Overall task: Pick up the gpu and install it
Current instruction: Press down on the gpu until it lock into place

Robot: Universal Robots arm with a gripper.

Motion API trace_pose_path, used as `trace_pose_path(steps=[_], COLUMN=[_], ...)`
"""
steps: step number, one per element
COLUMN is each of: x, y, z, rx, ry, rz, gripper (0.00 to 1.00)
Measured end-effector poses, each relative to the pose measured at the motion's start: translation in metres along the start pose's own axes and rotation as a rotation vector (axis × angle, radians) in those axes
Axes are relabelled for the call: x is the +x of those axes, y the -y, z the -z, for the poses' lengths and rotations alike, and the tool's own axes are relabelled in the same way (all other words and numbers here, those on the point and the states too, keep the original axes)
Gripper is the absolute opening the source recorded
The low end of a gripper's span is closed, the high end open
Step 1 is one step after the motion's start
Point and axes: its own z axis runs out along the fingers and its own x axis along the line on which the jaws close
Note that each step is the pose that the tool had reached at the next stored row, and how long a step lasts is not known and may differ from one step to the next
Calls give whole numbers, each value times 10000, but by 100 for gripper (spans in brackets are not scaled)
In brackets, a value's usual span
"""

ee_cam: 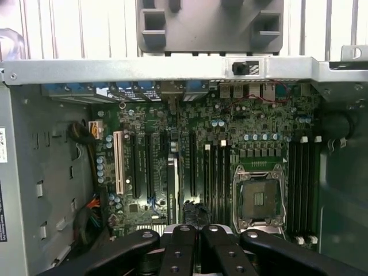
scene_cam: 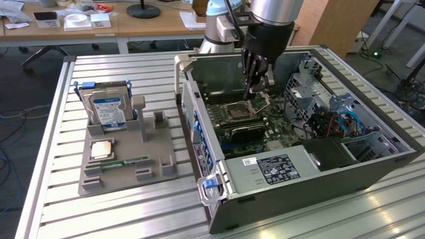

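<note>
Standing on edge in a motherboard (scene_cam: pixel 256 119) slot, just below the centre of the exterior view: the gpu (scene_cam: pixel 244 132). A thin flat card, black on its broad face, long side running along the board. Lower edge down among the slots, and no fingers on it. In the wrist view, only a narrow pale strip between the long dark slots, probably the same gpu (ee_cam: pixel 171 184) seen edge-on. Bracket end too hidden to make out.

Above the board, at upper centre of the exterior view, the gripper (scene_cam: pixel 256 97), hanging from the arm inside the open computer case (scene_cam: pixel 299 169). Fingers pressed together, clamped on nothing. Tips over the processor socket (scene_cam: pixel 239 110), near the gpu but apart from it. Seen from the wrist, the gripper (ee_cam: pixel 198 231) with its black links folded inward, over the socket (ee_cam: pixel 257 198) and the slots.

At left of the exterior view, on the slatted counter (scene_cam: pixel 133 209), a grey holder (scene_cam: pixel 126 169). In it, a silver hard drive (scene_cam: pixel 109 112) with a blue label, upright, and a narrow green memory stick (scene_cam: pixel 126 163), standing on its long edge.
</note>
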Motion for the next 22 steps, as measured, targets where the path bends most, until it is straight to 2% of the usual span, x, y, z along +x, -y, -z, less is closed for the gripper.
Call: trace_pose_path(steps=[3, 10, 19, 22], x=[1, 1, 7, 7], y=[-1, -1, -5, -5], z=[-38, -41, -182, -189], rx=[0, -1, 0, -1], ry=[-1, -1, 0, -2], rz=[0, 0, 1, 0], gripper=[11, 11, 11, 11])
